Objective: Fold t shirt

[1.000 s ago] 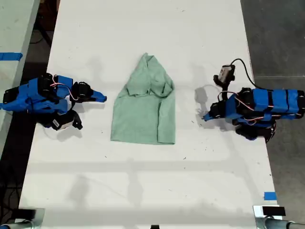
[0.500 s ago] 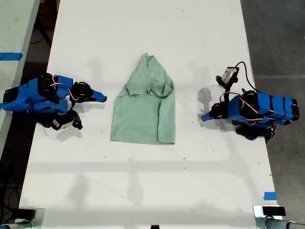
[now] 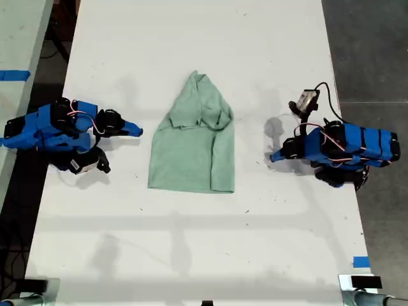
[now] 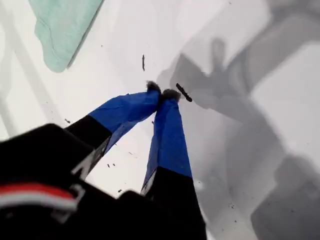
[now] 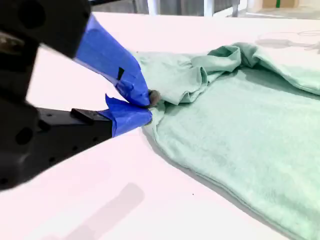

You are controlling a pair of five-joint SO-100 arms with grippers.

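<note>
Lying mid-table (image 3: 191, 242), the t shirt (image 3: 194, 143) sits between both arms, partly folded. My second gripper (image 5: 145, 106) points at its near edge, tips pressed together, empty, close beside the cloth. My first gripper (image 4: 161, 93), tips also together and holding nothing, rests on bare table, the shirt's corner (image 4: 62, 30) well ahead of it.

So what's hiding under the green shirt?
Only the white table shows around the t shirt. The shirt is folded over itself, so its lower layers and the table beneath are covered. Nothing pokes out, but I cannot see underneath.
</note>
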